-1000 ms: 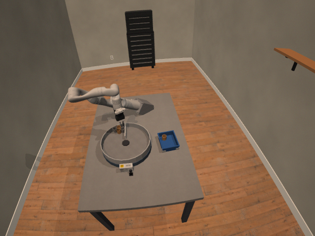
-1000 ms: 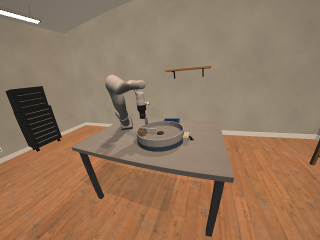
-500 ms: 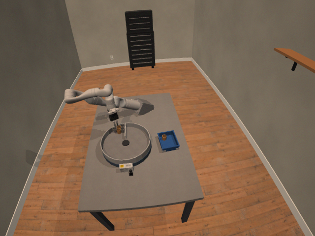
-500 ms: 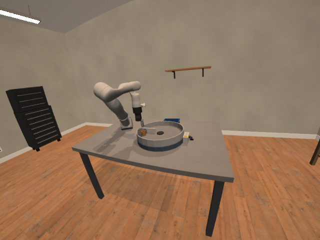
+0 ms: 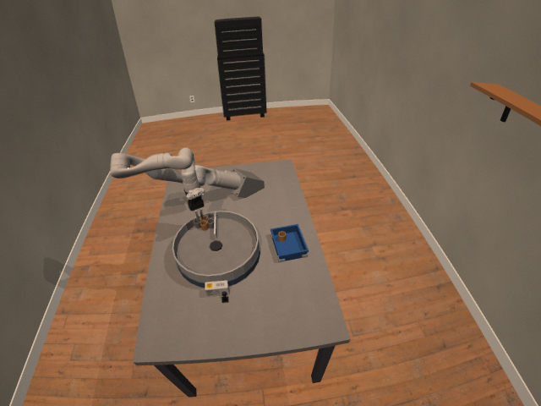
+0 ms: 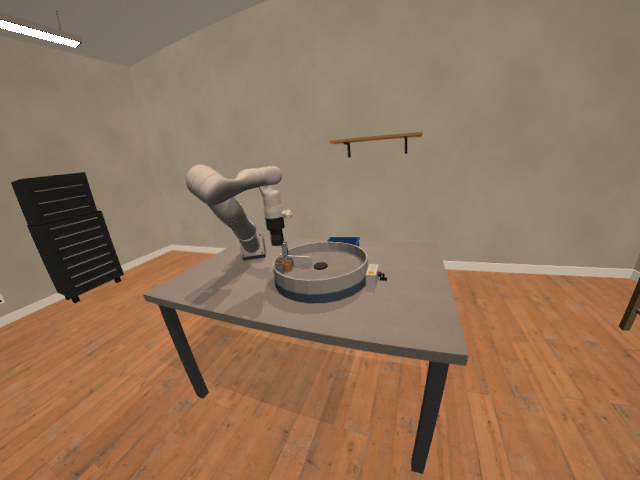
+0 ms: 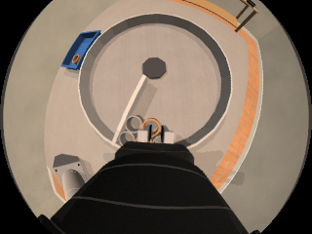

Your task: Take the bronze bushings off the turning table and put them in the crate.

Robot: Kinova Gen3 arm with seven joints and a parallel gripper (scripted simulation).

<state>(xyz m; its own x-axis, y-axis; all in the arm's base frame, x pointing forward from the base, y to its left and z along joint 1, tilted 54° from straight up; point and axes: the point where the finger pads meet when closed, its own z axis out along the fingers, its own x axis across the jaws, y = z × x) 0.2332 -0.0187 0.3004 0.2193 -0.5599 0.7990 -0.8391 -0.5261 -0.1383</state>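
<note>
The turning table (image 5: 215, 251) is a round grey tray with a low rim, a dark hub (image 5: 215, 245) and a white divider bar (image 5: 216, 225). A bronze bushing (image 5: 203, 224) stands by its far rim, with a steel bushing (image 5: 210, 220) right beside it. My gripper (image 5: 199, 215) hangs just above the bronze bushing, pointing down. In the wrist view the partly open fingers stand either side of the bronze ring (image 7: 152, 127), and the steel bushing (image 7: 135, 123) is just left of it. The blue crate (image 5: 289, 241) holds another bronze bushing (image 5: 281, 236).
The crate stands on the table right of the turning table. A small control box with a yellow label (image 5: 215, 284) sits at the table's near rim. The arm's base (image 5: 244, 183) is mounted at the far end of the table.
</note>
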